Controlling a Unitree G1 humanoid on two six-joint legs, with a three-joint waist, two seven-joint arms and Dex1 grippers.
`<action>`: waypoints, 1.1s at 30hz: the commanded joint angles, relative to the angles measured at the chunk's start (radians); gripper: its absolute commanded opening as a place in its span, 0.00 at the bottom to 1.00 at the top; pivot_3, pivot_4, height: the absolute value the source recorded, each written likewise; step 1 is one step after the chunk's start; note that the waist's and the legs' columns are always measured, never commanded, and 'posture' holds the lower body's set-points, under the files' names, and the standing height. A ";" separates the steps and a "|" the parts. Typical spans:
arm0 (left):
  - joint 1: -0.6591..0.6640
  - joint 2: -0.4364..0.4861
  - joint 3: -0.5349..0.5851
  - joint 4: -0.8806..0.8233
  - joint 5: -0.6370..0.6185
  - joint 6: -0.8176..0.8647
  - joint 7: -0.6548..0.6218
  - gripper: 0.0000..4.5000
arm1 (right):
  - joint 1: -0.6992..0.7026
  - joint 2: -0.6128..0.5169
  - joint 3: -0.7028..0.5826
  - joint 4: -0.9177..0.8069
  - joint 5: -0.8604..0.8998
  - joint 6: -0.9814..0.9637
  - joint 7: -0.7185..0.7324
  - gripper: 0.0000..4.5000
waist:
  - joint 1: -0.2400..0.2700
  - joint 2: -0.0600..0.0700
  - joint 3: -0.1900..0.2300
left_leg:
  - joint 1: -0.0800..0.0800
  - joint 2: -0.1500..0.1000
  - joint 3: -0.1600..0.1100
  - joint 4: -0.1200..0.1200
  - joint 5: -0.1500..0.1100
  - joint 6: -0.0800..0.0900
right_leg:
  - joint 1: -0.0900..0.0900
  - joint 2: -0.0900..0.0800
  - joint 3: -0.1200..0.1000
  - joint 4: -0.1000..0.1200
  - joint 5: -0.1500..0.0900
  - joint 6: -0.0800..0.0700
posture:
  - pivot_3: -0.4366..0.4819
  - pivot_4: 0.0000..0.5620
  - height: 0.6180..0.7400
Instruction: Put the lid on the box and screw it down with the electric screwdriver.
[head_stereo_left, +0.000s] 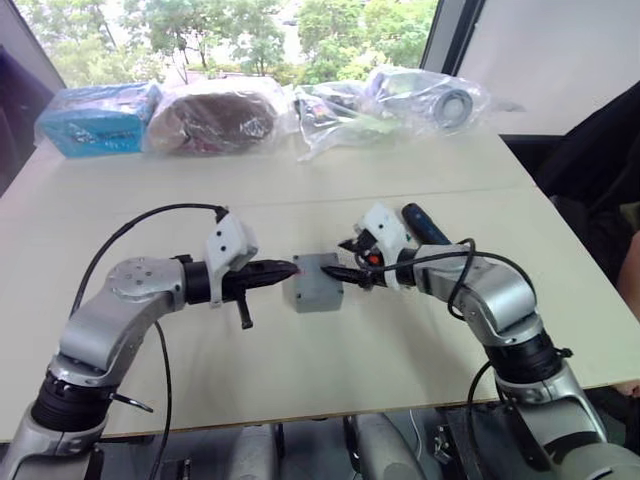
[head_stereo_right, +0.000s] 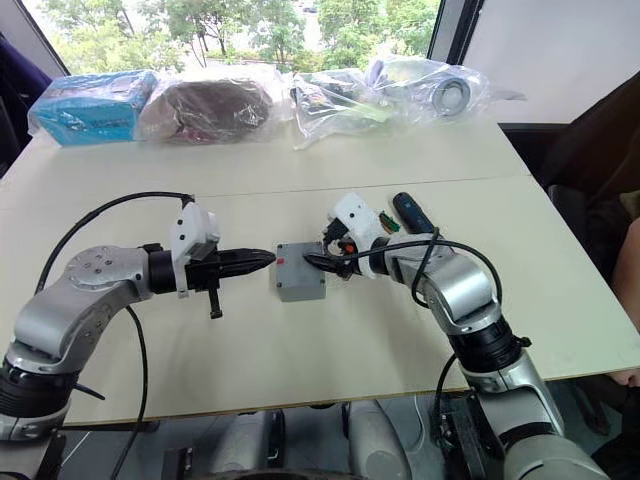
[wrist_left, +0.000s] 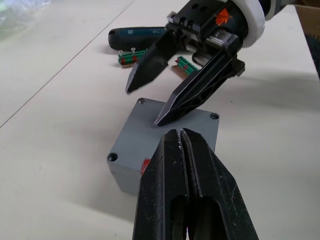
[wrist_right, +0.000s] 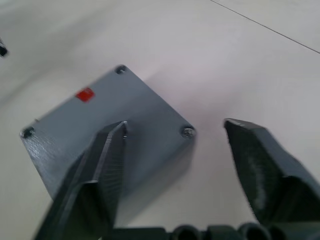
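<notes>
The lid (wrist_left: 167, 131) sits on the box (head_stereo_left: 317, 283), directly under my spread right gripper (wrist_right: 175, 135) and just ahead of my left gripper (wrist_left: 184, 150), whose fingers are together. The electric screwdriver (wrist_left: 137, 36) lies behind the right gripper. I should brace the box with the left fingertips and fetch it without nudging the lid.

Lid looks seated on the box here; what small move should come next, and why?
Probably swing the right gripper, which is open over the lid, back to the screwdriver lying behind it. The lid sits flush on the box, the corner screw holes show, and the left gripper is shut beside the box.
</notes>
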 joint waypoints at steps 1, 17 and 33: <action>-0.037 -0.012 -0.013 -0.001 -0.003 -0.022 -0.006 0.00 | -0.076 -0.062 -0.099 -0.061 0.047 0.043 0.037 1.00 | -0.001 0.000 0.000 | 0.000 0.000 0.000 0.000 0.000 0.000 | 0.000 0.000 0.000 0.000 0.000 0.000 | 0.48 0.27 1.00; -0.138 -0.066 -0.065 0.063 -0.006 -0.074 -0.092 0.00 | -0.381 -0.540 0.136 0.240 -0.006 0.336 0.269 1.00 | -0.006 0.000 0.001 | 0.001 0.000 0.003 -0.001 0.000 0.000 | 0.000 0.000 0.002 -0.001 -0.002 -0.004 | 0.48 0.27 1.00; -0.121 -0.085 -0.081 0.078 0.025 -0.129 -0.092 0.00 | -0.665 -0.261 0.513 1.055 -0.351 0.016 0.572 1.00 | -0.003 0.001 0.002 | -0.001 0.000 0.005 -0.001 0.000 0.000 | -0.004 0.000 0.003 0.000 0.000 0.000 | 0.48 0.27 1.00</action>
